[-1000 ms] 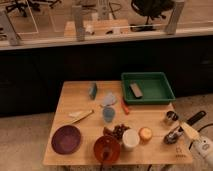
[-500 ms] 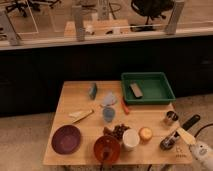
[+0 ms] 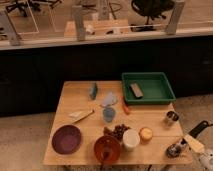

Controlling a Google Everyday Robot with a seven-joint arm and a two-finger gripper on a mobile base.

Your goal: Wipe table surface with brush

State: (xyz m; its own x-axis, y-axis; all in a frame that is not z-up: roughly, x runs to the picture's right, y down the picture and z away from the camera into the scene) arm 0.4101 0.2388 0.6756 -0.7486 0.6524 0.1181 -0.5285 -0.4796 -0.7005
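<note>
The table surface [image 3: 80,97] is a light tan wooden top in the middle of the camera view. The brush [image 3: 186,139] has a black handle slanting up to the right and a round, shiny dark head [image 3: 173,149] held over the table's front right corner. My gripper [image 3: 196,146], white with a tan pad, comes in from the lower right edge. It is shut on the brush's handle just above the head. The small metal cup [image 3: 171,118] stands a little behind the brush head.
A green tray [image 3: 165,96] holding a dark block sits at the back right. A purple plate [image 3: 66,138], red-brown bowl [image 3: 107,147], white cup [image 3: 131,139], blue cup [image 3: 108,114], wooden utensil [image 3: 82,116] and blue sponge [image 3: 93,90] are spread over the table.
My gripper and the brush have moved down toward the table's front right corner. The brush head now is lower, near the front edge. The other items have not moved.
</note>
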